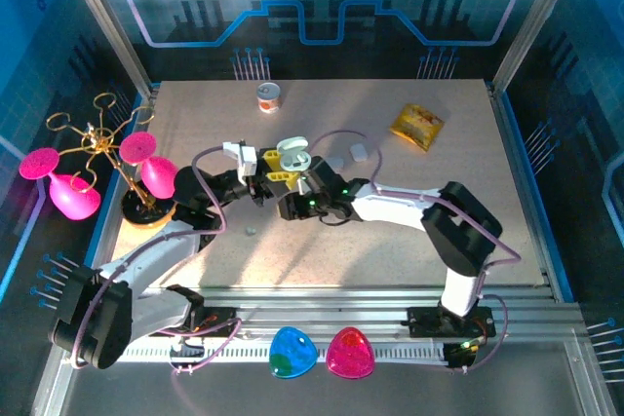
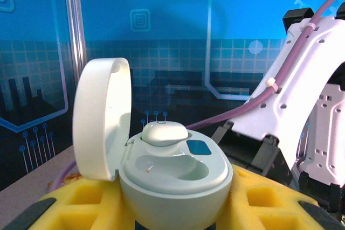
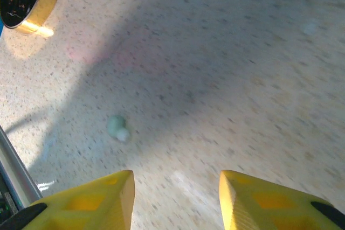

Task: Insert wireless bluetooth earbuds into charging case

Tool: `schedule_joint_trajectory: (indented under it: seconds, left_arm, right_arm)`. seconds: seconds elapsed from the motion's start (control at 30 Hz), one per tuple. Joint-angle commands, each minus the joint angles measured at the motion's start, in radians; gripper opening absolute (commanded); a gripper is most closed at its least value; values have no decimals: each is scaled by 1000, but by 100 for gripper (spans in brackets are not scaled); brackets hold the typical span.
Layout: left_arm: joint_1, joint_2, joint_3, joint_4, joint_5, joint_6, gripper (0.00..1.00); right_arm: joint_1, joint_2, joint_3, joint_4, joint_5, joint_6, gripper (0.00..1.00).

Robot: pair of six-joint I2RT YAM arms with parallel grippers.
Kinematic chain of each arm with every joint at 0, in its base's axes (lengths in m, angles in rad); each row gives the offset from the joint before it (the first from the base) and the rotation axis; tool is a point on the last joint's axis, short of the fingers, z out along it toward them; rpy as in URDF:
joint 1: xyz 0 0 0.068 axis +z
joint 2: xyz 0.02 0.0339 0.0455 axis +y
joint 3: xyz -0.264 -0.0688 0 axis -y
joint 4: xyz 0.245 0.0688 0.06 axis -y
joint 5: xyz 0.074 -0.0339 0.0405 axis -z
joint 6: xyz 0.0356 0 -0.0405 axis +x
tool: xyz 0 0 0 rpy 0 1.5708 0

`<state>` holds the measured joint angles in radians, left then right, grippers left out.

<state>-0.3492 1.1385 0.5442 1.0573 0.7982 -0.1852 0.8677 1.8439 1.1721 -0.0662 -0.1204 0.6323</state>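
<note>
Left pincer (image 2: 171,211) grips the open charging case (image 2: 175,173); right pincer (image 3: 176,197) spread empty over bare table (image 3: 242,52).

From above, the table (image 1: 409,231) is brightly and evenly lit, warm beige against the deep blue glow of the enclosure walls. Soft bluish shadows of the arms pool toward its near left corner. That view is sharp, though the uprights lean outward at the edges. In the left wrist view the charging case (image 2: 175,179) is crisp under soft light, and the blue backdrop is slightly soft. The right wrist view is blurred. The table's speckle streaks and an earbud (image 3: 117,128) is a pale smudge. A broad diagonal shadow crosses the surface, and glare flares on the gold base (image 3: 33,5) at the top left corner.
</note>
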Motion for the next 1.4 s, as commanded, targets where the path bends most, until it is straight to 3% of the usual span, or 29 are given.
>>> schedule_joint_trajectory:
  seconds: [0.0, 0.37, 0.87, 1.1, 1.37]
  left_arm:
    - [7, -25, 53, 10, -18, -20, 31]
    - [8, -70, 103, -71, -30, 7, 31]
    - [8, -59, 102, -77, -27, 14, 31]
    - [9, -68, 100, -95, -28, 26, 31]
    - [7, -70, 100, -111, -25, 34, 31]
  right_arm:
    - [45, 81, 142, -115, 44, -53, 40]
    - [149, 330, 491, -408, 184, -182, 35]
    - [243, 538, 813, -668, 307, -247, 32]
    - [249, 589, 885, -718, 306, -254, 31]
    - [239, 603, 900, -731, 313, -244, 21]
